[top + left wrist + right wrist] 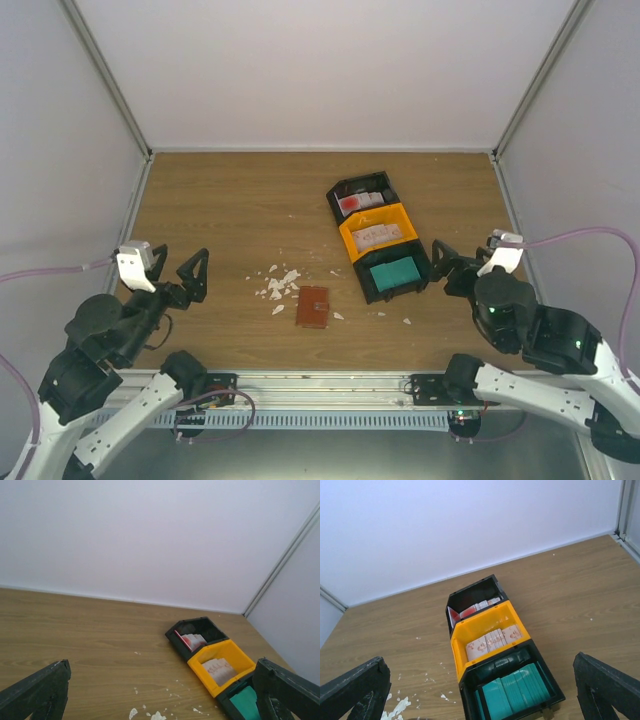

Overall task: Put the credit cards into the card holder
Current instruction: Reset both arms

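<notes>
From above, the card holder (313, 307) is too small to show whether it lies open or folded, and the print on the cards (378, 236) cannot be read. The left arm (100, 335) runs off the bottom edge, the right arm off the right edge.

In the left wrist view, the near bin (226, 696) is cut by the bottom edge. Its teal cards (245, 703) are partly behind 1 finger (287, 692) of the left gripper (162, 661), and the scraps (158, 716) are clipped there too.

In the right wrist view, the red cards (470, 612) sit partly hidden behind the wall of the yellow bin (480, 620). The scraps (395, 710) are clipped at the lower left.
</notes>
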Motion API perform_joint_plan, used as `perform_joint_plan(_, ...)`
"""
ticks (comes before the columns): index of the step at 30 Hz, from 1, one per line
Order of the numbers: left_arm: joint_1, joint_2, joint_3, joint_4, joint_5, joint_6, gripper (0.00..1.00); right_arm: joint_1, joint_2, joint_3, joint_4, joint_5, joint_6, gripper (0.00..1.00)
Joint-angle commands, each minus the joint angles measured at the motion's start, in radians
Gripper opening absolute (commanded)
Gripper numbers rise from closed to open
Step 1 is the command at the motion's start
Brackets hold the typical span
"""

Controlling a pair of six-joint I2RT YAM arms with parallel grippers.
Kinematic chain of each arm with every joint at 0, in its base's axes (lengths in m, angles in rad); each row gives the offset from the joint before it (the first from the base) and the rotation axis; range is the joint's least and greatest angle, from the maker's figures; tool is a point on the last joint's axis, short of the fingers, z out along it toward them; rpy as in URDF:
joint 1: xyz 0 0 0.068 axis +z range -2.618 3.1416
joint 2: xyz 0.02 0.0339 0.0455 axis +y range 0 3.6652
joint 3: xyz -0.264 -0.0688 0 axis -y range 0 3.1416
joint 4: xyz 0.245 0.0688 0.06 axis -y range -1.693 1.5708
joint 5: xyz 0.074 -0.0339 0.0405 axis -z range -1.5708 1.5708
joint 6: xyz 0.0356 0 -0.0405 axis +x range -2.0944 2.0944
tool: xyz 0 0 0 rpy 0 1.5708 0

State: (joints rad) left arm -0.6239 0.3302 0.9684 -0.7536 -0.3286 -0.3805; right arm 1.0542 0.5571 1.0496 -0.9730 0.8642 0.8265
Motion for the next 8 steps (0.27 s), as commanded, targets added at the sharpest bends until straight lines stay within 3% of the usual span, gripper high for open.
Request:
perform_joint_plan(1, -0.005, -0.034, 0.026, 0.003, -0.011, 0.046, 0.99, -0.002, -0.033, 0.016, -0.018, 0.061, 0.016, 1.00)
perform_joint_plan(8, -0.004, -0.071, 0.022, 0.006, 0.013, 0.046, 0.99, -0.003, -0.086, -0.003, 0.007, 0.037, 0.019, 1.00)
